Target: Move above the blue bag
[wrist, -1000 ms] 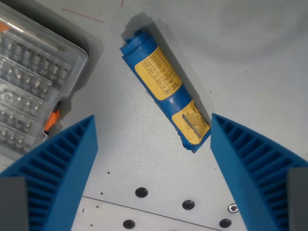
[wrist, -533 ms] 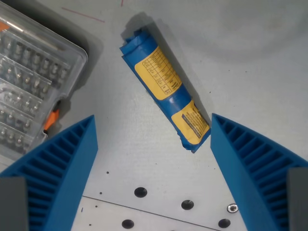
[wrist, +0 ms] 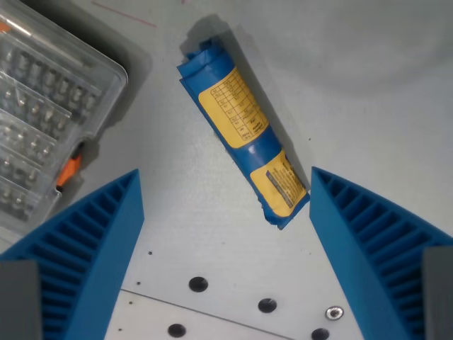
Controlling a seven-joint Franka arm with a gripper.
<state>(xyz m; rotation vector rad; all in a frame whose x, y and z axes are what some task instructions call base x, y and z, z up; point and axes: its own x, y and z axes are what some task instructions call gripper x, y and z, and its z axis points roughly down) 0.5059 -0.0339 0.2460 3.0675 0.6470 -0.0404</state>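
The blue bag (wrist: 242, 134), a rolled packet with yellow labels, lies flat on the pale grey table, slanting from upper left to lower right in the wrist view. My gripper (wrist: 226, 255) is open above the table, with its two ribbed blue fingers (wrist: 88, 244) spread wide at the bottom corners. The bag's lower end sits just inside the right finger (wrist: 375, 248), without touching it. Nothing is held between the fingers.
A clear plastic organizer box (wrist: 42, 134) with an orange latch fills the wrist view's left side. Several dark holes (wrist: 197, 285) and a screw (wrist: 330, 312) mark a plate along the bottom edge. A thin red line (wrist: 124, 14) runs near the top.
The whole scene has turned slightly in the view, so the camera has moved a little. The bag and box lie as before. The fingers keep the same spread.
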